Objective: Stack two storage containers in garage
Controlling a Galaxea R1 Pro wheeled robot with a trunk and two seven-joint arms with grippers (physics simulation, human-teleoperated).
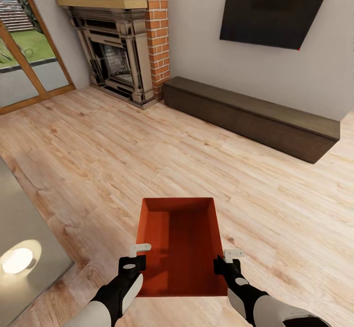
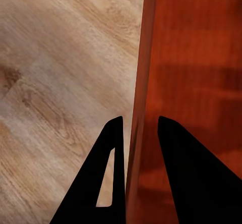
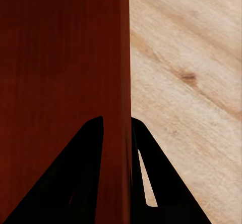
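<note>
One red-orange open-topped storage container (image 1: pixel 179 238) sits low in front of me in the living room, over the light wood plank floor (image 1: pixel 147 150). My left gripper (image 1: pixel 140 257) is shut on its left wall and my right gripper (image 1: pixel 227 260) on its right wall. In the left wrist view the black fingers straddle the thin wall of the container (image 2: pixel 201 57), with the gripper (image 2: pixel 140 125) closed across it. The right wrist view shows the same grip on the other wall of the container (image 3: pixel 60 57), the gripper (image 3: pixel 117 120) pinching the rim. The box is empty inside.
A red-brick fireplace (image 1: pixel 118 57) stands at the back left beside a glass door (image 1: pixel 24 57). A black TV (image 1: pixel 275 8) hangs on the wall above a long dark bench (image 1: pixel 255 116). A low grey table (image 1: pixel 19 219) edges in at the left.
</note>
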